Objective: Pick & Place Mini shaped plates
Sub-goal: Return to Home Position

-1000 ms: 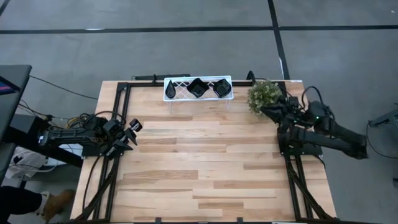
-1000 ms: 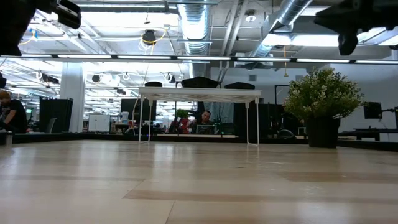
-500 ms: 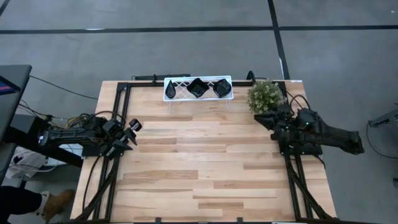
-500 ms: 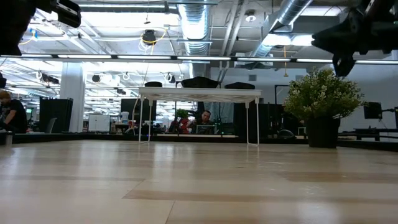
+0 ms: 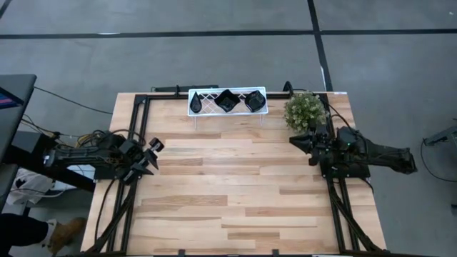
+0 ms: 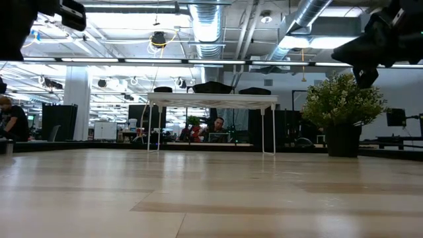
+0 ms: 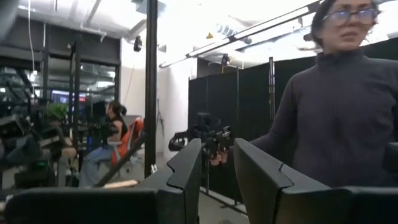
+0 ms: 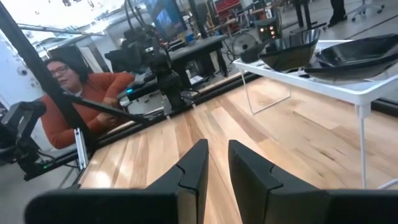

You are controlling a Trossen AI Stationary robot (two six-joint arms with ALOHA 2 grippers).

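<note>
Three black mini shaped plates (image 5: 227, 101) lie on top of a white wire rack (image 5: 207, 93) at the table's far edge; the right wrist view shows two of them (image 8: 292, 53) on the rack (image 8: 348, 84). My left gripper (image 5: 151, 155) hovers over the table's left side, open and empty, as its own view shows (image 7: 217, 163). My right gripper (image 5: 298, 140) hangs level above the right side, just near of the green plant (image 5: 303, 108), pointing left. It is open by a narrow gap with nothing in it (image 8: 217, 163).
The potted plant (image 6: 344, 109) stands at the far right corner beside the rack (image 6: 211, 99). Bare wood (image 5: 228, 185) fills the table's middle and near part. Black frame rails (image 5: 136, 143) run along both sides. People stand and sit beyond the table (image 7: 336, 112).
My right gripper has drawn away from the plant toward the table's near edge and come down, its arm swinging until it lies level. The plates, rack and plant have stayed put.
</note>
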